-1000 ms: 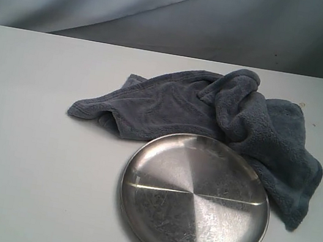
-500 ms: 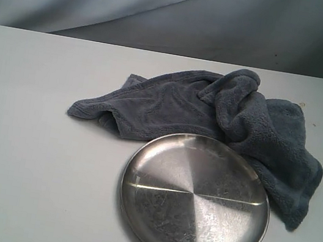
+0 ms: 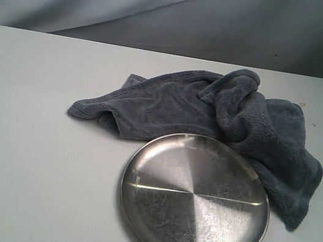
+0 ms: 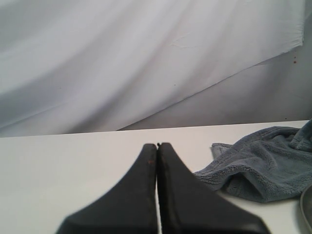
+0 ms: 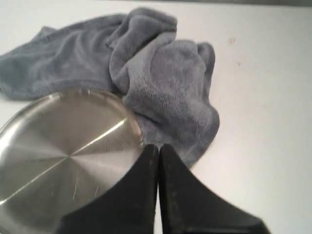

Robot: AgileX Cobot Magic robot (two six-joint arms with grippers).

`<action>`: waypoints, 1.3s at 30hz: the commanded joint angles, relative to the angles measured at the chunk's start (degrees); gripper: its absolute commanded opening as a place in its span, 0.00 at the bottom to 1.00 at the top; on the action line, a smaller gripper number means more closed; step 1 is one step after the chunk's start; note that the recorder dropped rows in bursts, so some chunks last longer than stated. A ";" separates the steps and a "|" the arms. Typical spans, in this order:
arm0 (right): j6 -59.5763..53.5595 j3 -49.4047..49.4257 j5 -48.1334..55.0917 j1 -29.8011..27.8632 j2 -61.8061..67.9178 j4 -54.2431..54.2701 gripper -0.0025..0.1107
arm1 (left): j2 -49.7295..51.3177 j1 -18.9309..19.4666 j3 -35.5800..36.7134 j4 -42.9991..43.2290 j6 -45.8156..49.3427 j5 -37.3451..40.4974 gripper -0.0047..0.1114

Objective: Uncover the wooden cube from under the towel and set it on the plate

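Plate (image 3: 194,201): round, shiny silver metal, shallow-rimmed; it sat on the pale grey table (image 3: 31,155).
Towel (image 3: 212,114): dark blue-grey fluffy fleece, crumpled; it lay along the plate's far and right sides, touching the rim, and was bunched highest behind the plate.
Wooden cube: hidden in every view; its place could not be told.
Left claw (image 4: 157,146): black, jaws pressed together, gripping nothing, above bare table away from the plate.
Right claw (image 5: 159,148): black, jaws together, empty, tips high above the table, clear of the plate and towel.
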 commanded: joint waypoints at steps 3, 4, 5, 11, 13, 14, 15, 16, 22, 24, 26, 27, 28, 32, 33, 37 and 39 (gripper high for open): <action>-1.15 -0.83 -2.63 3.48 12.72 1.42 0.02 | -0.24 0.12 0.25 -0.14 -0.13 -0.62 0.04; -1.15 -1.55 -2.48 4.29 14.56 1.53 0.02 | -0.24 0.12 0.25 -0.14 -0.13 -0.62 0.04; -1.15 -2.83 -1.66 5.34 16.93 1.63 0.02 | -0.24 0.12 0.25 -0.14 -0.13 -0.62 0.04; -0.50 -13.35 3.88 9.66 30.14 1.54 0.02 | -0.24 0.12 0.25 -0.14 -0.13 -0.62 0.04; -0.60 -17.14 2.21 9.79 34.44 0.77 0.02 | -0.24 0.12 0.25 -0.14 -0.13 -0.62 0.04; -0.60 -18.21 1.16 9.79 35.72 0.47 0.02 | -0.24 0.12 0.25 -0.14 -0.13 -0.62 0.04; -0.60 -19.85 -0.54 9.79 37.80 0.04 0.02 | -0.24 0.12 0.25 -0.14 -0.13 -0.62 0.04; -0.50 -20.73 -0.77 9.79 38.95 -0.46 0.02 | -0.24 0.12 0.25 -0.14 -0.13 -0.62 0.04; 1.36 -22.35 0.69 3.34 45.91 -1.95 0.02 | -0.24 0.12 0.25 -0.14 -0.13 -0.62 0.04; 1.91 -22.35 -1.24 -0.78 46.66 -1.95 0.02 | -0.24 0.12 0.25 -0.14 -0.13 -0.62 0.04; 2.15 -22.35 -6.02 -4.34 48.16 -1.95 0.02 | -0.24 0.12 0.25 -0.14 -0.13 -0.62 0.04; 2.18 -23.08 -8.35 -5.78 50.24 -1.95 0.02 | -0.24 0.12 0.25 -0.14 -0.13 -0.62 0.04; 2.18 -24.39 -8.10 -6.34 52.48 -1.84 0.02 | -0.24 0.12 0.25 -0.14 -0.13 -0.62 0.04; 2.28 -39.21 0.15 -6.58 65.95 -0.17 0.02 | -0.24 0.12 0.25 -0.14 -0.13 -0.62 0.04; 1.82 -43.99 3.12 -6.38 68.97 1.51 0.02 | -0.24 0.12 0.25 -0.14 -0.13 -0.62 0.04; 1.82 -52.77 4.08 -2.41 71.83 1.16 0.02 | -0.24 0.12 0.25 -0.14 -0.13 -0.62 0.04; 1.82 -54.92 3.86 1.62 71.83 1.16 0.02 | -0.24 0.12 0.25 -0.14 -0.13 -0.62 0.04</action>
